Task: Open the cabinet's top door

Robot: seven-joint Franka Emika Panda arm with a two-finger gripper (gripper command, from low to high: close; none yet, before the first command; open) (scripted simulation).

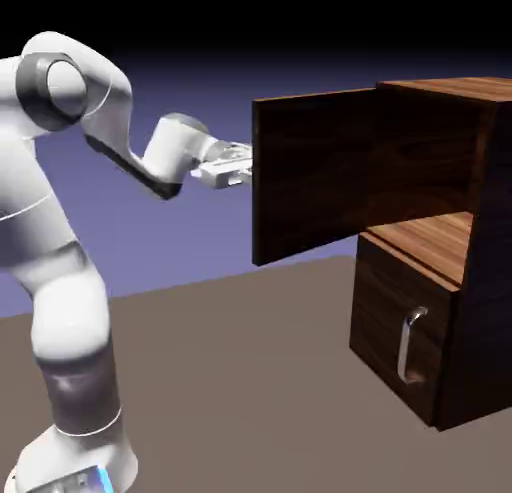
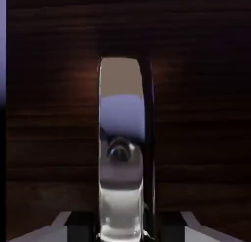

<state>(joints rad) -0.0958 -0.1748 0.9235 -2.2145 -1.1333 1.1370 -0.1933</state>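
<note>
The dark walnut cabinet (image 1: 470, 181) stands at the right of the exterior view. Its top door (image 1: 320, 171) is swung wide open and juts toward the arm, baring the wooden shelf (image 1: 430, 236) inside. My gripper (image 1: 245, 168) reaches the door's far face, where the handle is hidden in this view. In the hand view the vertical silver handle (image 2: 121, 152) fills the middle against the door's dark wood (image 2: 49, 138). It runs down between my grey fingertips (image 2: 59, 228), and my gripper (image 2: 122, 230) is shut on it.
The lower panel (image 1: 385, 321) is shut, with its own silver handle (image 1: 411, 343) sticking out. The white arm (image 1: 60, 231) rises at the left. Brown table (image 1: 240, 381) lies between the arm's base and the cabinet.
</note>
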